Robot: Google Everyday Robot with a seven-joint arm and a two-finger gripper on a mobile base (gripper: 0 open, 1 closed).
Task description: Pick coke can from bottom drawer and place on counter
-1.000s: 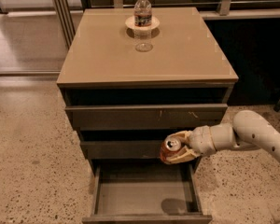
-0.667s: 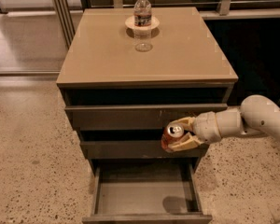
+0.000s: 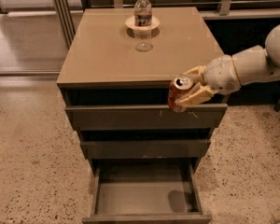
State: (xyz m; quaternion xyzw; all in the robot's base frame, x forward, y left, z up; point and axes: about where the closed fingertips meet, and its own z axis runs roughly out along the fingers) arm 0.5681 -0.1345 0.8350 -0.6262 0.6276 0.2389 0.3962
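Clearly clamped in the gripper (image 3: 189, 87), the can (image 3: 178, 93) hung tilted in front of the top drawer (image 3: 130, 117), just under the counter (image 3: 102, 55) edge. It looked light, stiff but dentable, and slick; a hold round its middle suited it. Fingers (image 3: 194, 97) hid its far side, and its fill could not be told. The bottom drawer (image 3: 144, 198) stood open below.

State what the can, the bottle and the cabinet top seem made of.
Clear water bottle: see-through plastic. Glossy tan counter: probably laminate or lacquered wood. Red-brown soda can, held in the tan gripper just below the counter's front edge: likely metal, silver lid with tab.
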